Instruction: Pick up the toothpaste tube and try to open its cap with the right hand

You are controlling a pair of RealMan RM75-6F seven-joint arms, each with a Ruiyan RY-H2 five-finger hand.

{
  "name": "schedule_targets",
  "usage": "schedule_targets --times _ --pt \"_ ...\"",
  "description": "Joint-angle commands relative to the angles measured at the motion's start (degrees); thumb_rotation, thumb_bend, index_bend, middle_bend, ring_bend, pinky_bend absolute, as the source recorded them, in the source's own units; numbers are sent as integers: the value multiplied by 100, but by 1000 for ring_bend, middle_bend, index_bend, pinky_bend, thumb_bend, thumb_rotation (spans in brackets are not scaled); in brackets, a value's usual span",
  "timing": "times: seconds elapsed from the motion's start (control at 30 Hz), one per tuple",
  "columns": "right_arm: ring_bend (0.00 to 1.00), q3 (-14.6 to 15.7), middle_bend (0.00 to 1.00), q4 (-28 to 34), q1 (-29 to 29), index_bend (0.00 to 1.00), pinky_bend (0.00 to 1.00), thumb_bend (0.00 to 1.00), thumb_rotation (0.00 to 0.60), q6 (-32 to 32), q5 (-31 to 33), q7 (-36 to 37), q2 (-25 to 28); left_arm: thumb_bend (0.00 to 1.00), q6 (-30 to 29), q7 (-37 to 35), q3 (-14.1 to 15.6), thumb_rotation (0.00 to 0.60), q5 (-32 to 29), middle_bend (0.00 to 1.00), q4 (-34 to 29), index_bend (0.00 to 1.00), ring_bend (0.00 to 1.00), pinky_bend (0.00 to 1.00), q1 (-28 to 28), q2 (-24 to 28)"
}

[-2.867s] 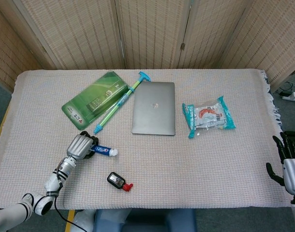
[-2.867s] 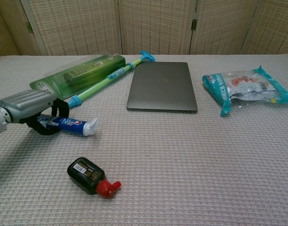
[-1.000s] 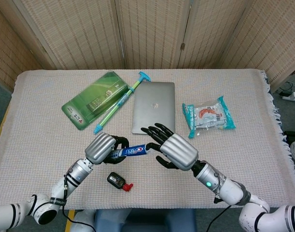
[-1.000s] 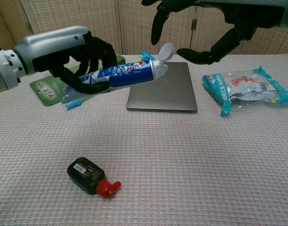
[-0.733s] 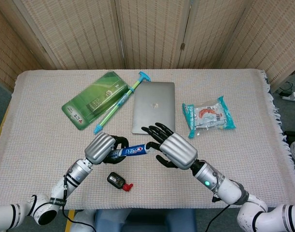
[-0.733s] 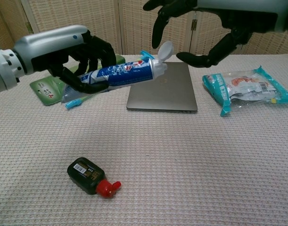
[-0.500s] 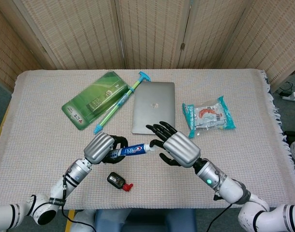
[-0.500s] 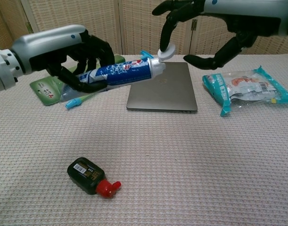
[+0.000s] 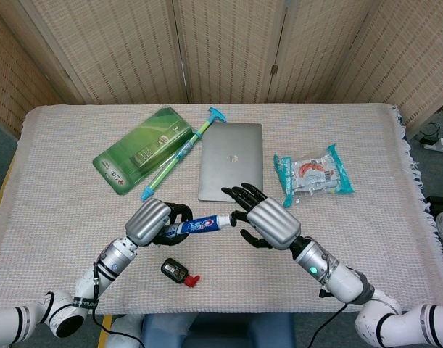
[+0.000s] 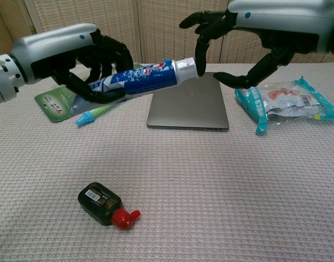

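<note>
Over the cloth-covered table [image 9: 366,239], the left hand [image 10: 74,49] grips the lifted tube [image 10: 139,76], so pickup looks done, while the right hand [image 10: 248,38], fingers spread, touches the apparently shut cap [image 10: 186,69].

Woven cloth, glossy plastic and brushed metal

The table [image 9: 366,239] wears a rough, matt woven cloth, fringed at one edge. The toothpaste tube [image 10: 136,76] is glossy printed plastic with a smooth white cap [image 10: 186,67]. Both hands, left [image 10: 74,54] and right [image 10: 265,24], have satin silver shells and matt black fingers [image 10: 202,54]. The laptop [image 9: 231,171] is matt grey metal. The snack bag [image 9: 312,172] and green packet [image 9: 141,148] are shiny film. The small bottle [image 10: 105,205] is glossy black plastic.
</note>
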State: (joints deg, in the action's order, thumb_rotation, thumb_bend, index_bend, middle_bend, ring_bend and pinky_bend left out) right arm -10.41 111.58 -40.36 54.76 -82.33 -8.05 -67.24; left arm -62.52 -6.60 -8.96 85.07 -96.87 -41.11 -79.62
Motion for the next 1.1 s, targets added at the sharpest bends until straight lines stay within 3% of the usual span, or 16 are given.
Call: schedule_targets --times 0.03,0.13,0.27,0.33,0.4,0.47,0.7,1.1 --pt "0 29 38 42 87 367 0 549 600 148 -106 253 64 726 -71 -81 20 600 31 825 66 818 754 752 37 -29" --pt "0 57 38 124 224 358 0 550 600 358 -343 948 223 726 -178 -180 57 600 95 825 177 817 754 752 94 -54" --pt "0 98 33 96 344 256 0 537 598 599 -722 2137 433 729 -315 -270 87 600 156 825 294 816 754 752 162 -108" --pt "0 123 19 54 319 171 0 465 590 591 -839 2835 473 734 -385 -302 87 600 183 825 333 816 754 752 184 -167" --pt "0 156 2 -12 244 52 0 330 564 497 -938 3440 497 738 -402 -314 93 600 203 825 343 816 754 752 186 -203" --pt "0 170 0 -123 157 4 0 247 527 435 -1031 4025 485 738 -426 -294 95 600 227 825 333 816 755 752 186 -237" --pt "0 107 0 -439 -67 0 0 137 421 385 -1005 5256 235 740 -551 -220 87 600 311 826 278 816 754 752 201 -366" --pt "0 -15 0 -802 -345 0 0 125 404 379 -876 6004 -319 743 -625 -123 30 600 307 828 206 818 754 752 182 -594"
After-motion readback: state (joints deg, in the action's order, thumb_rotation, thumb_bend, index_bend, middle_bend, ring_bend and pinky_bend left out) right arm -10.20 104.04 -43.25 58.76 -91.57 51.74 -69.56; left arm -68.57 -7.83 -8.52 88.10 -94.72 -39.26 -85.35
